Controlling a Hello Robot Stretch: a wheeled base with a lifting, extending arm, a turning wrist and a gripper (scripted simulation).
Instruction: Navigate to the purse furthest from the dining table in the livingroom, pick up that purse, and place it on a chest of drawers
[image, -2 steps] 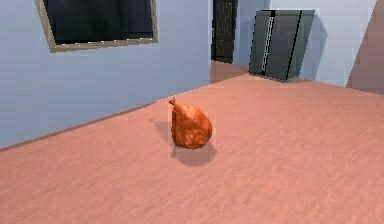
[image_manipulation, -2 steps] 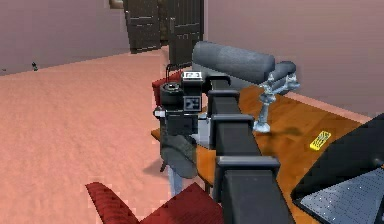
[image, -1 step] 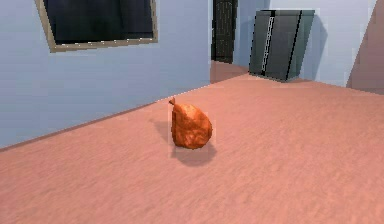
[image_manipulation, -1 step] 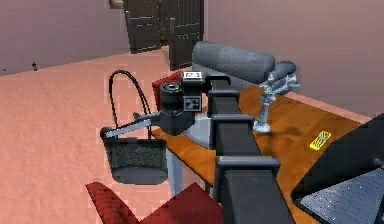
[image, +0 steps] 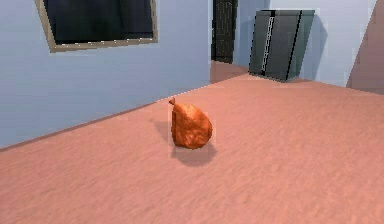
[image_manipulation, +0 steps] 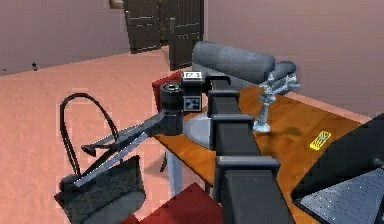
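A dark purse (image_manipulation: 100, 190) with a tall looped handle stands low at the arm side view's left, its base close to the picture's bottom edge. My gripper (image_manipulation: 90, 160) reaches out leftward from its dark body, and the thin fingers (image_manipulation: 120, 135) end at the purse's top, under the handle. I cannot tell whether the gripper holds the purse. The arm (image_manipulation: 240, 170) rises from the bottom edge over a wooden table (image_manipulation: 290, 125). In the forward view, an orange-brown pouch-shaped thing (image: 190, 125) lies on the reddish floor.
The table carries a grey statue (image_manipulation: 270, 95), a small yellow thing (image_manipulation: 320, 140), a grey roll (image_manipulation: 235, 62) and a dark laptop (image_manipulation: 350, 170). Dark doors (image_manipulation: 160, 25) stand farther out. In the forward view are a dark window (image: 100, 22), a doorway (image: 225, 30) and a grey cabinet (image: 280, 42).
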